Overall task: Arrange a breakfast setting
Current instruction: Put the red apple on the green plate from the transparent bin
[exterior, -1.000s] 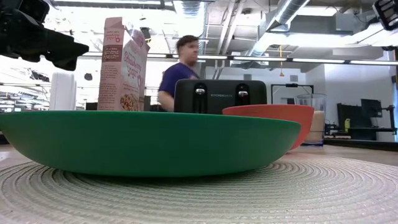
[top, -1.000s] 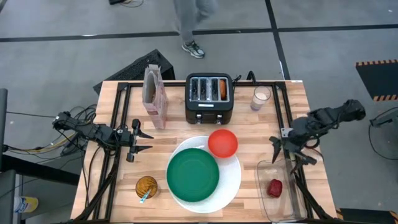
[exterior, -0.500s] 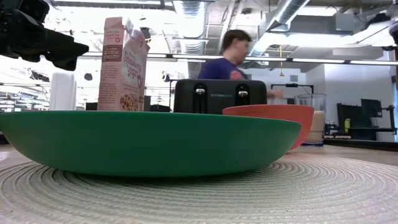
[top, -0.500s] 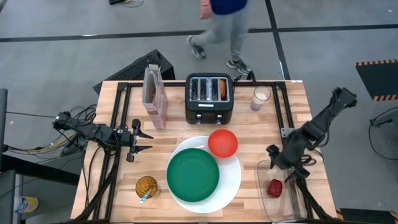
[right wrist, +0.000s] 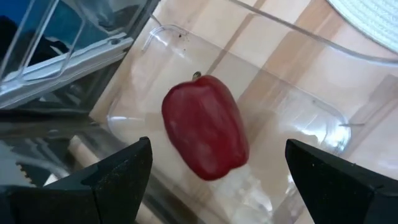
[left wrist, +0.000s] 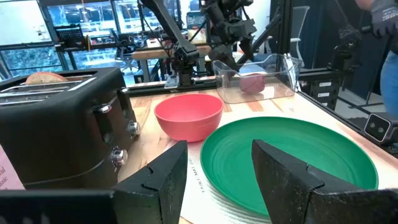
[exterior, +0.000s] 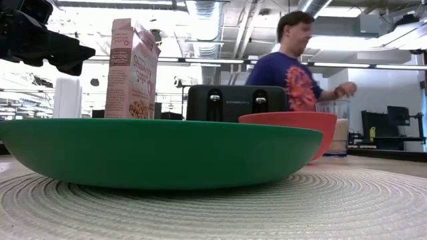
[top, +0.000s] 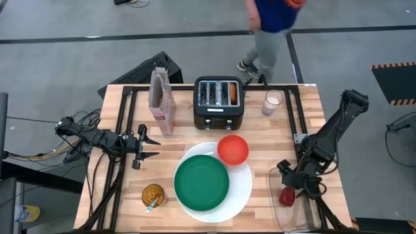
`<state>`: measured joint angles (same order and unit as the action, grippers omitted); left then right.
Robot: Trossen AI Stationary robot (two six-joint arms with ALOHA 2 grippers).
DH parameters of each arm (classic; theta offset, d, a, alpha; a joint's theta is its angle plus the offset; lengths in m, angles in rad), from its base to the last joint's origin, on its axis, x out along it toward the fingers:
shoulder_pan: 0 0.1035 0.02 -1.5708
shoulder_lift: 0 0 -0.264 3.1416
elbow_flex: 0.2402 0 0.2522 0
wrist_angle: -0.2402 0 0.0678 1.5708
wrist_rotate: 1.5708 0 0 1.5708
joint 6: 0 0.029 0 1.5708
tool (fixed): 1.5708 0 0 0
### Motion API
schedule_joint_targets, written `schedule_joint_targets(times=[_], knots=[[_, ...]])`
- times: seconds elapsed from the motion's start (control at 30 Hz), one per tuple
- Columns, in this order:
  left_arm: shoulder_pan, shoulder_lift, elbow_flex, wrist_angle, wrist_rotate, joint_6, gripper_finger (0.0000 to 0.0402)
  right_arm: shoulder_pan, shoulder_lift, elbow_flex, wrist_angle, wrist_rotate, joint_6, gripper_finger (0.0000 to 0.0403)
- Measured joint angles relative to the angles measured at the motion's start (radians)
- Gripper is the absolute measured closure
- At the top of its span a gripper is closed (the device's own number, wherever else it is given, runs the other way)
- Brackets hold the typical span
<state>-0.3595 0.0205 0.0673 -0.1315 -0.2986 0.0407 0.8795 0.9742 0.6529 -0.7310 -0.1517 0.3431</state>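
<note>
A small red fruit lies on the floor of a clear plastic container at the table's right near corner. My right gripper hangs over the container, open, its fingers on either side of the fruit, touching nothing. My left gripper is open and empty at the table's left. A green plate sits on a large white placemat; a red-orange bowl sits at its far right rim. A pinkish cereal box stands upright at the far left. A bagel half sticks out of the toaster. A blue-handled spoon stands in an amber glass.
A black toaster stands at the far middle, a glass to its right. An amber glass stands near left. A woven placemat lies under the plate. A person walks beyond the table's far edge.
My right gripper has moved toward the table's near edge and down over the clear container with the red fruit, its arm stretching out. The person behind the table has walked toward the right.
</note>
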Motion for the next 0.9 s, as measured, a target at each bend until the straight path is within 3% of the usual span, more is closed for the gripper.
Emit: schedule_joint_targets(times=[0.53,0.9], knots=[[0.0,0.0,0.0,0.0,0.0,0.0,0.0231,0.101,0.216,0.0,0.118,0.049,0.0,0.0017],[0.0,0.0,0.0,0.0,0.0,0.0,0.0231,0.146,0.298,0.0,0.141,0.13,0.0,0.0017]])
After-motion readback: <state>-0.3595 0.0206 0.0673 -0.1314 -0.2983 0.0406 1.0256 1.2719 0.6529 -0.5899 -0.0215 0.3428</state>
